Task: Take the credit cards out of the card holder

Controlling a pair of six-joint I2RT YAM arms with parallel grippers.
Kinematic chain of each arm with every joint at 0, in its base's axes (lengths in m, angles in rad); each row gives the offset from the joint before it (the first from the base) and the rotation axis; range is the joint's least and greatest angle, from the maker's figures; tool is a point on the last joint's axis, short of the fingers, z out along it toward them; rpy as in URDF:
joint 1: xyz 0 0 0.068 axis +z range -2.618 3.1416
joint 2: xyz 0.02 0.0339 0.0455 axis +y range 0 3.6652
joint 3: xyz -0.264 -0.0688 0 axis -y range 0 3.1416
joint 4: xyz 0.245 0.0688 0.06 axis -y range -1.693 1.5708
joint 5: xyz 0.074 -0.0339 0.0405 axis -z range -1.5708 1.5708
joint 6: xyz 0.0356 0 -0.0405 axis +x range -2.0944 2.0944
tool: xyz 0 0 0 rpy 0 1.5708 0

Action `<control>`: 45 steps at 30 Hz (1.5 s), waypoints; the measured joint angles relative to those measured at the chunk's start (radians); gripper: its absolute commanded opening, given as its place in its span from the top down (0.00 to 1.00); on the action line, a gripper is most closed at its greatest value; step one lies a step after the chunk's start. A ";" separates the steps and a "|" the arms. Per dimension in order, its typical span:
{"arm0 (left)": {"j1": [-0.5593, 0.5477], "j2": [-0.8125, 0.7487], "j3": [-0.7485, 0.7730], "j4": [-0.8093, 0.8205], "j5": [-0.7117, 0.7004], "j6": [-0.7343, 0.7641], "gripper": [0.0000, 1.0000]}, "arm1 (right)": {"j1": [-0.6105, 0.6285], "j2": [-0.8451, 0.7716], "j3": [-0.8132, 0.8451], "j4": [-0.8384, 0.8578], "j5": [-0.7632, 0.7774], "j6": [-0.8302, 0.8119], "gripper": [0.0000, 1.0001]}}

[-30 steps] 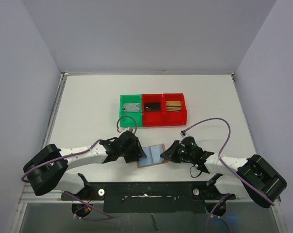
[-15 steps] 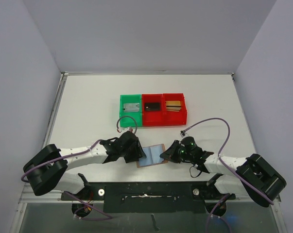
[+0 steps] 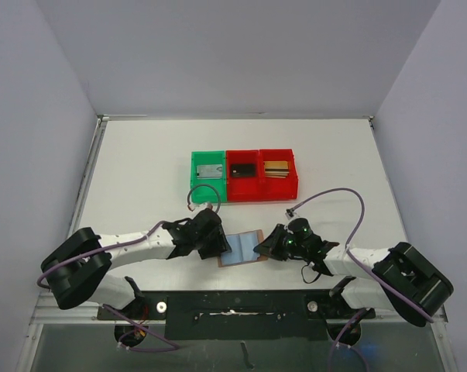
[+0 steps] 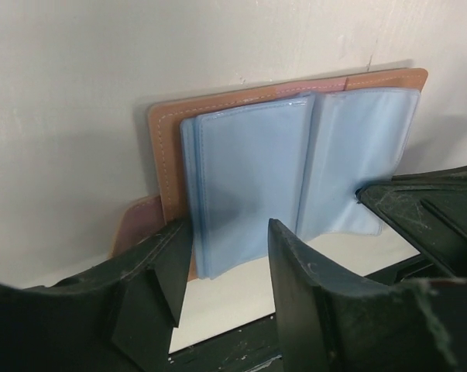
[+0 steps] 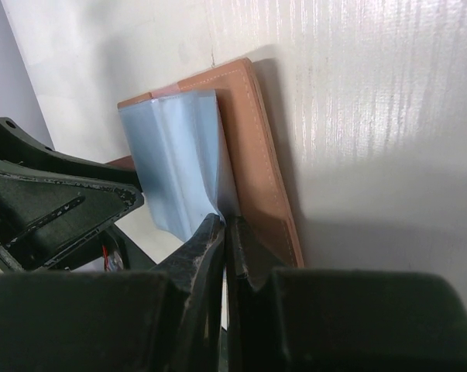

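The card holder [image 3: 242, 248] lies open on the table between my two grippers, brown cover down and light-blue sleeves up. My left gripper [image 3: 221, 246] is open at its left edge. In the left wrist view the card holder [image 4: 295, 155] fills the middle, and the left gripper [image 4: 225, 232] stands with its fingers either side of the left stack of sleeves. My right gripper [image 3: 260, 248] is at the right edge. In the right wrist view it [image 5: 227, 225] is shut on the edge of a blue sleeve [image 5: 179, 163]. No card shows inside the sleeves.
Behind the card holder stands a row of bins: a green bin [image 3: 194, 184] with a silver card [image 3: 209, 170], a red bin [image 3: 245, 187] with a black card [image 3: 243, 169], and a red bin [image 3: 293, 182] with a gold card [image 3: 276, 168]. Purple cables loop over both arms.
Both grippers have shifted only very slightly at the card holder's edges. The card holder lies where it was.
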 measured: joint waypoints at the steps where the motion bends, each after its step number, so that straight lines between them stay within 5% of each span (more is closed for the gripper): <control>1: 0.000 0.010 0.000 0.010 0.005 0.001 0.63 | 0.001 0.005 0.000 0.004 -0.001 0.000 1.00; 19: -0.016 0.109 -0.031 0.267 0.094 -0.008 0.99 | 0.002 0.137 0.000 0.186 -0.096 0.024 1.00; 26: -0.026 0.112 -0.032 0.275 0.101 -0.003 1.00 | 0.008 0.101 0.000 0.135 -0.082 0.017 0.99; 45: -0.175 0.292 0.372 -0.279 -0.245 0.126 1.00 | 0.014 -0.135 0.014 -0.149 0.072 -0.005 0.94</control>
